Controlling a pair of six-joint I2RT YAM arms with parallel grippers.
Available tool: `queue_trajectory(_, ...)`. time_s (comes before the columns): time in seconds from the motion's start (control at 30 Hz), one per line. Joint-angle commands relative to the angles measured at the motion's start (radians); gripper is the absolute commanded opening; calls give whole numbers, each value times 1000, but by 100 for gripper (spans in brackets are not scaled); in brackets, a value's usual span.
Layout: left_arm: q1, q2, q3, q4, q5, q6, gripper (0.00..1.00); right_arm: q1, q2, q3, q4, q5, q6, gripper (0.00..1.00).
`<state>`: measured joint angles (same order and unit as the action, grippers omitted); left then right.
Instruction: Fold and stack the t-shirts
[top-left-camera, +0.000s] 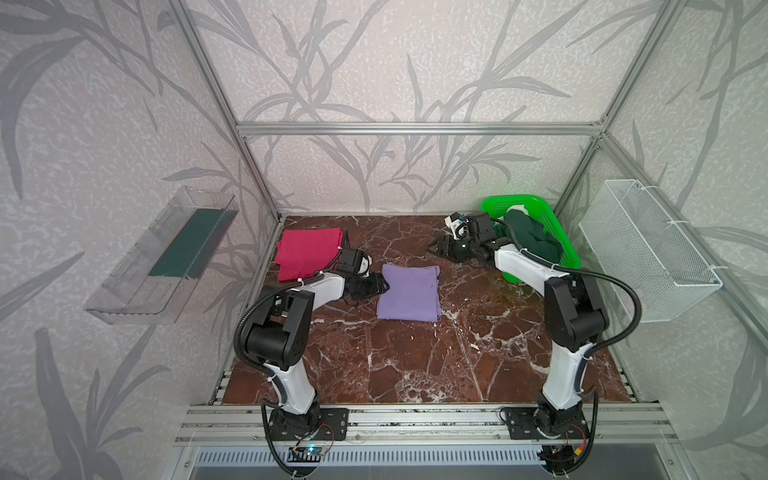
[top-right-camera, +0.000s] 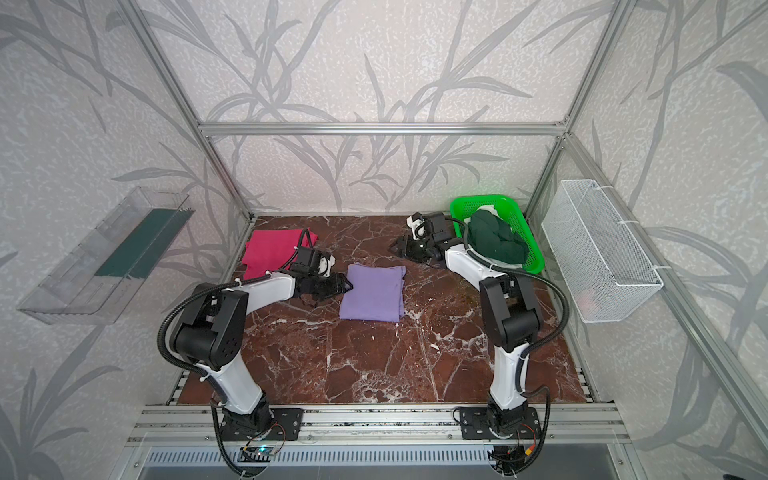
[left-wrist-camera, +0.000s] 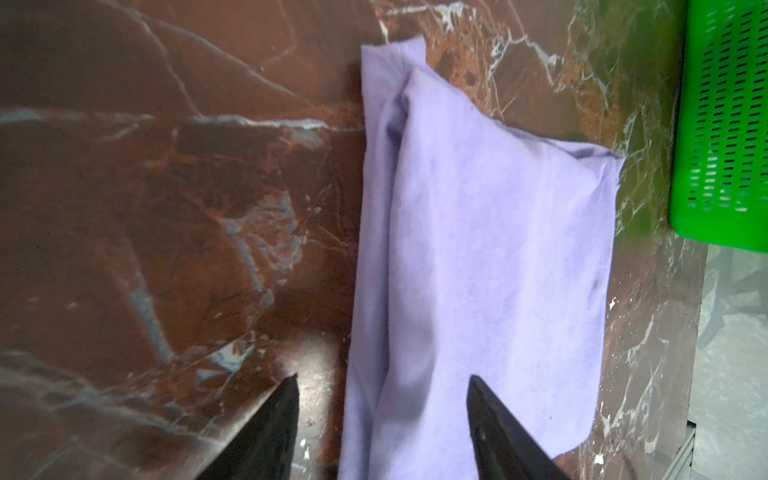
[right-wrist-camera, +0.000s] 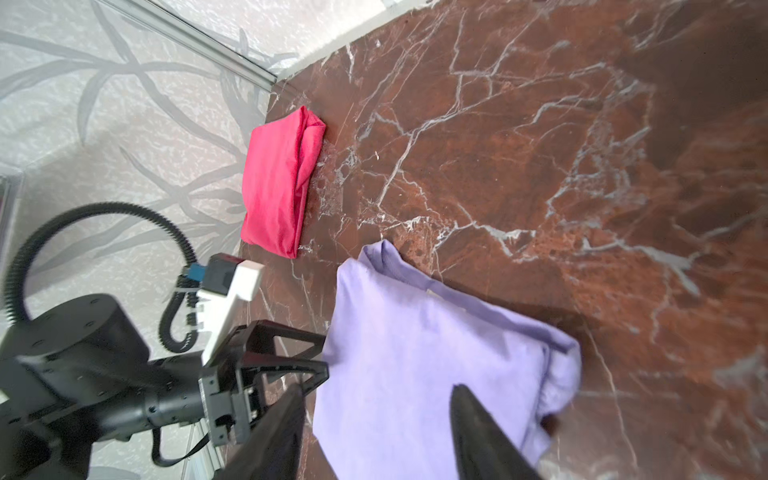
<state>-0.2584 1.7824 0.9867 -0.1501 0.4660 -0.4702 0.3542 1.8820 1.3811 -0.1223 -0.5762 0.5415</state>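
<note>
- Folded lavender t-shirt (top-left-camera: 409, 293) lay mid-frame; magenta t-shirt (top-left-camera: 305, 251) upper left, apart.
- Open and empty: left gripper (top-left-camera: 386, 286), right gripper (top-left-camera: 431, 250).
- Risk: pinching one layer could undo the fold.

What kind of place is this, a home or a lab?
Probably a robot test cell, not a home: two arms bolted to a metal rail, an aluminium frame with printed panels, folded t-shirts on a marble-look tabletop.

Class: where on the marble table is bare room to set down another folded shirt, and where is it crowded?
Free: front of the table, between arm bases and lavender t-shirt; back middle, between magenta t-shirt and right claw. Crowded: around left claw and green basket.
</note>
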Motion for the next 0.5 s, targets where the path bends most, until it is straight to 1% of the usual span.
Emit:
queue_trajectory(0.0,-15,33,32,-43,23,52,65,16,-107,-129,-118,89,-102,68)
queue_trajectory(0.13,-27,95,77,-80,36,75,65,34,-268,-314,-163,161,-152,80)
queue_trajectory(0.23,-40,120,86,-83,19,78,63,63,-381,-432,-176,222,-166,86)
queue_trajectory(0.3,-48,150,110,-105,14,83,57,96,-451,-495,-173,254,-164,90)
queue_trajectory(0.37,-64,174,125,-108,-4,88,49,141,-522,-545,-172,294,-152,92)
queue_trajectory(0.4,-71,183,134,-109,-11,90,45,164,-550,-562,-173,315,-145,93)
queue_trajectory(0.47,-86,194,163,-128,-28,94,31,235,-607,-580,-185,377,-134,95)
